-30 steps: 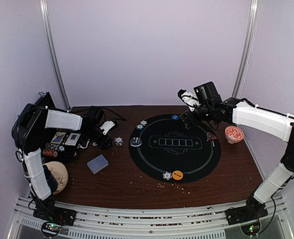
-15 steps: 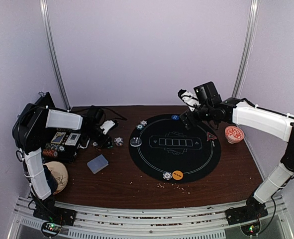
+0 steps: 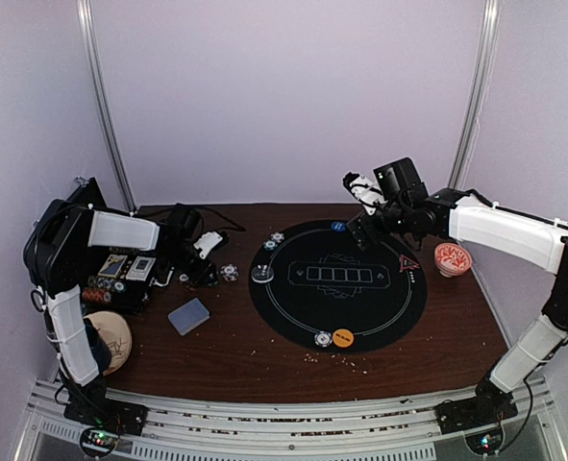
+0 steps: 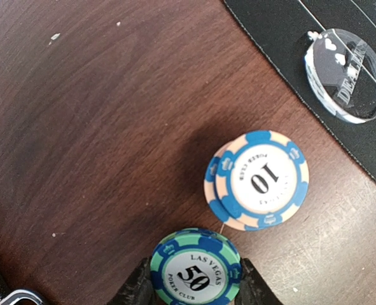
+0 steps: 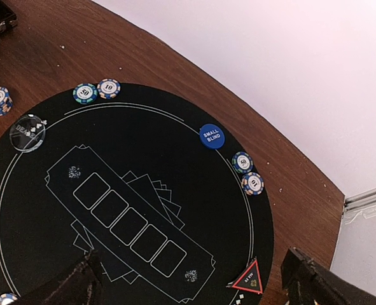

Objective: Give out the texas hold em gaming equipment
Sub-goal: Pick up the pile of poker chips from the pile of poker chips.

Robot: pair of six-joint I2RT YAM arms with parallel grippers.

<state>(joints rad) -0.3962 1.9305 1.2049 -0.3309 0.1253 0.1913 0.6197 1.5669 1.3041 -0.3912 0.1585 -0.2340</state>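
One 50 chip: sitting off the mat, just beside the 10 stack.
Left claw: gripping that chip's rim tightly; you are likely picking it up for dealing out.
Right claw: hanging spread wide over the mat, holding nothing.
Mat: waiting for the chip; you are probably needing a straight lift clear of the stack, then a carry to a bare seat.

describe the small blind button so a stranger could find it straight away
Start at the round black mat and follow its far rim. The small blind button lies there, plain solid blue with white lettering, unlike the striped chips beside it.
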